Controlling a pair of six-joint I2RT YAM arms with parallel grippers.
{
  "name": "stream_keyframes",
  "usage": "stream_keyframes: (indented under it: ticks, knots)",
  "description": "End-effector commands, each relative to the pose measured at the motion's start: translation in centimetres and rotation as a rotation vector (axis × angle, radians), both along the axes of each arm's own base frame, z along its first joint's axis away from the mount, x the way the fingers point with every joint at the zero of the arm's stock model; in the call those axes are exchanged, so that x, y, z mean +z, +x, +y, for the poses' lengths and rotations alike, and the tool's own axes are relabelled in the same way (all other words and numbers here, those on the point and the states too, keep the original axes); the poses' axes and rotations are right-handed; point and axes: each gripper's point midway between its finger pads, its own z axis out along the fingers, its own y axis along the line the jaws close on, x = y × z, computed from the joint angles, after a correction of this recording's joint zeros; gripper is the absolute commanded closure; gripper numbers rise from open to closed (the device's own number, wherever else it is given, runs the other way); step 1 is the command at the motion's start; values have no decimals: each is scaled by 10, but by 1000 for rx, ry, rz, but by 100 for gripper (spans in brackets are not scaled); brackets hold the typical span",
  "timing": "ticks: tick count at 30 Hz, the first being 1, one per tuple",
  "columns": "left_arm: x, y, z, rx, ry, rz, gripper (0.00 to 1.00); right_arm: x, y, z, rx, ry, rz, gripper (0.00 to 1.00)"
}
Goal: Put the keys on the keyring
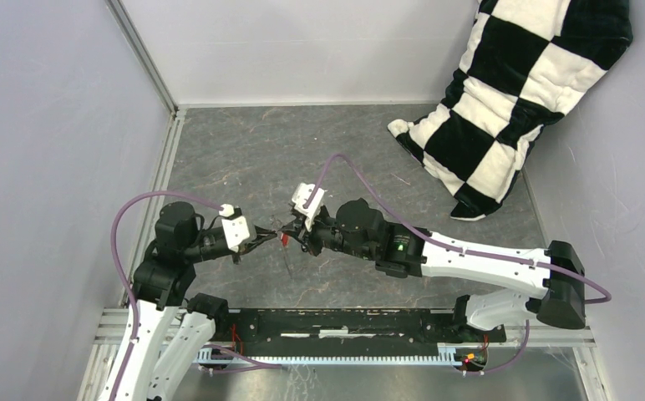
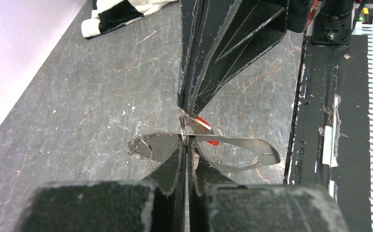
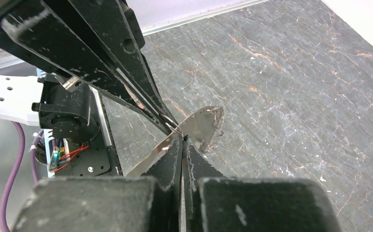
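above the middle of the table (image 1: 244, 150): you are holding both arms tip to tip, clear of the surface
left gripper (image 2: 187, 147): its fingers are clenching the keyring (image 2: 245, 145) at the middle of its flat rim; the hoop is standing upright, its fringe of small rings hanging at one end
right gripper (image 2: 187, 110): its fingers are pressing together, seemingly pinching the red key (image 2: 202, 123) just beside the left pinch
black key: it is not showing in any view
step in hand: you are working the red key onto the ring, by my reading
doing it well: be holding the left arm steady; be feeding the key in small slides along the wire, not across it; be watching the left wrist view, since the tips are crowding the joint
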Motion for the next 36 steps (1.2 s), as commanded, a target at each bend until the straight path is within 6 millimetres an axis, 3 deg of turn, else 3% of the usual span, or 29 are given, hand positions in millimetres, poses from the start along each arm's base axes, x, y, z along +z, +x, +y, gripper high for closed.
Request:
stream_keyframes:
  ticks: [1, 12, 25, 28, 33, 36]
  knots:
    - [20, -4, -7, -63, -44, -90, 98, 19, 9, -9, -42, 79, -2, 100]
    - [36, -8, -14, -101, -114, -109, 98, 21, 6, -14, -9, 141, 37, 100]
    - [78, -10, -30, -216, -228, -118, 98, 48, -11, -23, 145, 300, 61, 100]
    - [88, -12, -32, -235, -247, -129, 98, 56, -18, -25, 182, 315, 43, 92]
    - [99, -14, -34, -267, -245, -130, 98, 72, -26, -34, 247, 279, -30, 63]
    - [101, -18, -34, -288, -237, -126, 98, 84, -34, -43, 291, 272, -87, 53]
